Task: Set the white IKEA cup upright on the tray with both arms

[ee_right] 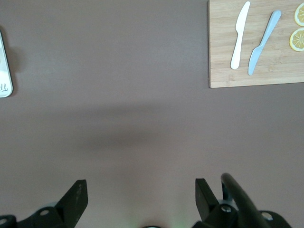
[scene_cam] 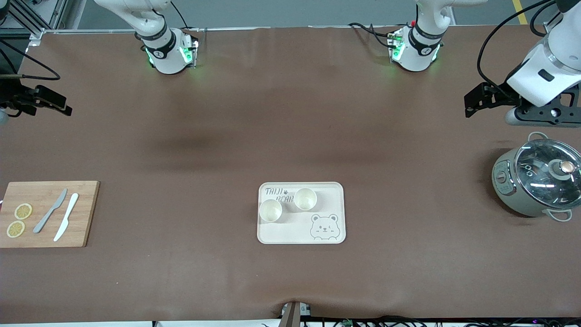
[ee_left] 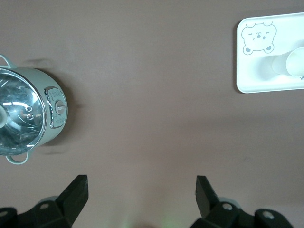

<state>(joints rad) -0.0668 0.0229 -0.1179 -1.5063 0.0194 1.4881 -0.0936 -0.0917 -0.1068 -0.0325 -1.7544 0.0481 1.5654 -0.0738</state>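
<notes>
The cream-white tray (scene_cam: pixel 290 232) with the bear drawing lies mid-table, toward the front camera. Two white cups stand upright on it, mouths up: one (scene_cam: pixel 270 210) toward the right arm's end, the other (scene_cam: pixel 305 199) beside the lettering. The left wrist view shows the tray (ee_left: pixel 256 78) and one cup (ee_left: pixel 290 64) at its edge. My left gripper (scene_cam: pixel 469 105) hangs open and empty over bare table at the left arm's end, its jaws (ee_left: pixel 141 191) wide apart. My right gripper (scene_cam: pixel 67 109) waits open and empty over bare table at the right arm's end (ee_right: pixel 141 192).
A bamboo cutting board (scene_cam: pixel 86 218) with two knives (scene_cam: pixel 50 210) and lemon slices (scene_cam: pixel 22 211) lies at the right arm's end. A grey-green pot (scene_cam: pixel 507 193) with a glass lid stands at the left arm's end, under my left gripper's reach. A brown cover spans the table.
</notes>
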